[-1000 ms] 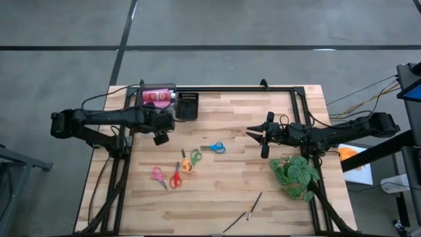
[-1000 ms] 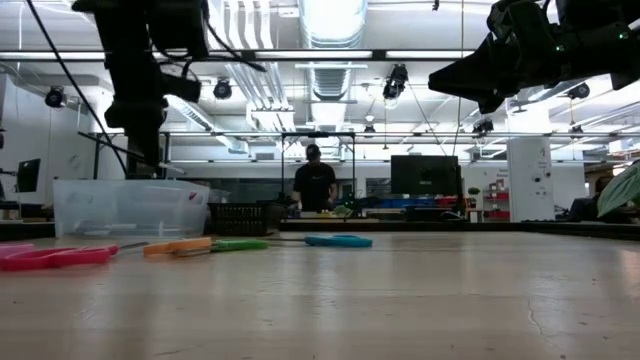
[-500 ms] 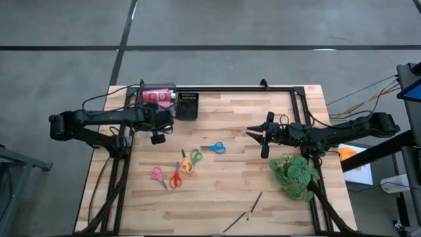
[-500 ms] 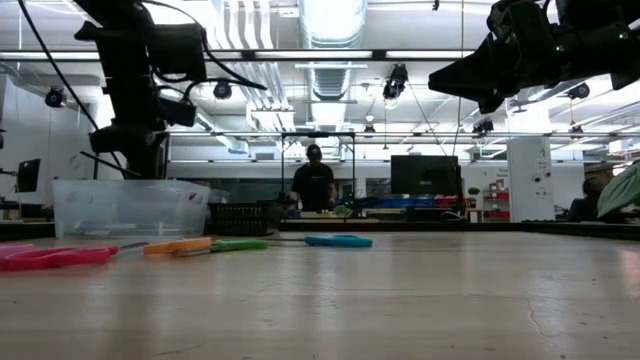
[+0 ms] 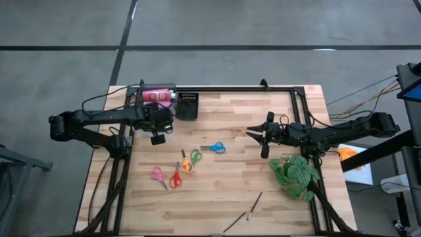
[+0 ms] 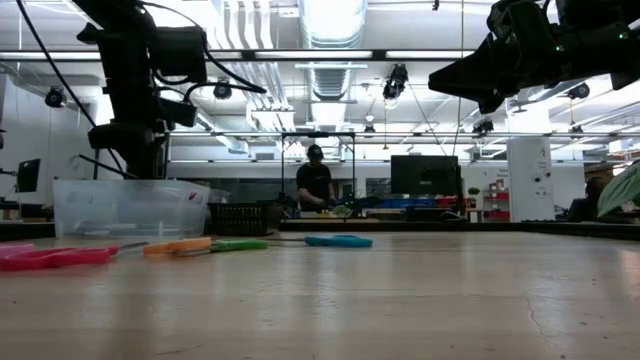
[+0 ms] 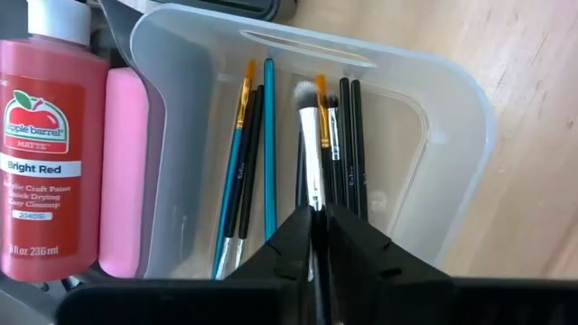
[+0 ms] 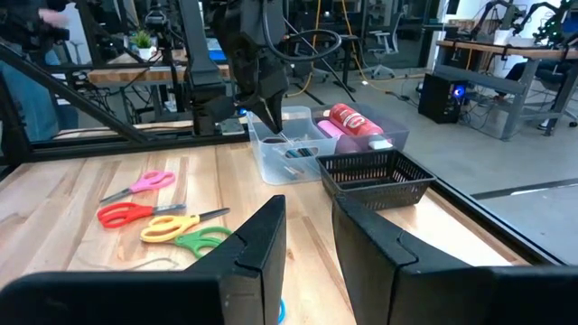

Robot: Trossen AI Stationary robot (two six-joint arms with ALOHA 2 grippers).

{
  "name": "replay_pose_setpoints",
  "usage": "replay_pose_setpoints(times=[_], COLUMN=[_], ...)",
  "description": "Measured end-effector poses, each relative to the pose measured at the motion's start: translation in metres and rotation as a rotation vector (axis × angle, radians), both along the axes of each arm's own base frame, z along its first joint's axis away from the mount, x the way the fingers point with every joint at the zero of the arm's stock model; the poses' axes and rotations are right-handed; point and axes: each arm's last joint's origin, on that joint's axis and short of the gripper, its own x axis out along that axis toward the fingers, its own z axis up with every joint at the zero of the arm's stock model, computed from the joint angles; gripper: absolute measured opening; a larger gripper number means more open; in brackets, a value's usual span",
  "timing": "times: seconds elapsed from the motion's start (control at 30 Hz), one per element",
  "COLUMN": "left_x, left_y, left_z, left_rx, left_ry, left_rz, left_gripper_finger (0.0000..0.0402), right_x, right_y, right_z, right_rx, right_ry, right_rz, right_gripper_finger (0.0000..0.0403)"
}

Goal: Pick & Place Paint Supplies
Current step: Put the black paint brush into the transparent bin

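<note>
Grips 1 white-tipped brush (image 7: 310, 135) between the narrow jaws of the left gripper (image 7: 318, 236), over the clear tub (image 7: 452, 108). May slip early if the pinch is loose, which seems possible, landing crooked across the rim. Leaves the right gripper (image 8: 307, 236) mid-table, slightly parted, empty.

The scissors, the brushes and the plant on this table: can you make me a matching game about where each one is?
Things:
1. blue scissors
2. green plant
3. red paint bottle
4. white-tipped brush

Places:
A. lying beside the clear tub, outside its wall
B. between the left claw's fingers, over the tub
C. near the table's middle, next to the green scissors
D. by the table's right edge, under the right arm

Pairs: 1-C, 2-D, 3-A, 4-B
</note>
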Motion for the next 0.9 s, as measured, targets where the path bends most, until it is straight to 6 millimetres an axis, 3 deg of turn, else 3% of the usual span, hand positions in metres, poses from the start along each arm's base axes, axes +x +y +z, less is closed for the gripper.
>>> replay_pose_setpoints(times=[0.23,0.53,0.9], left_x=[0.0,0.001,0.02], left_y=[0.0,0.0,-0.003], left_z=[0.0,0.002,0.053], left_rx=[-0.002,-0.001,-0.03], left_ry=[0.0,-0.008,-0.381], left_rz=[0.0,0.001,0.035], left_gripper_finger=[0.0094,0.0099,0.0099], right_x=[0.0,0.0,0.0], right_y=[0.0,0.0,0.0], right_z=[0.0,0.0,0.0], right_rx=[0.0,0.0,0.0], right_ry=[0.0,0.0,-0.001], right_rz=[0.0,-0.001,-0.001], right_gripper_finger=[0.009,0.009,0.009])
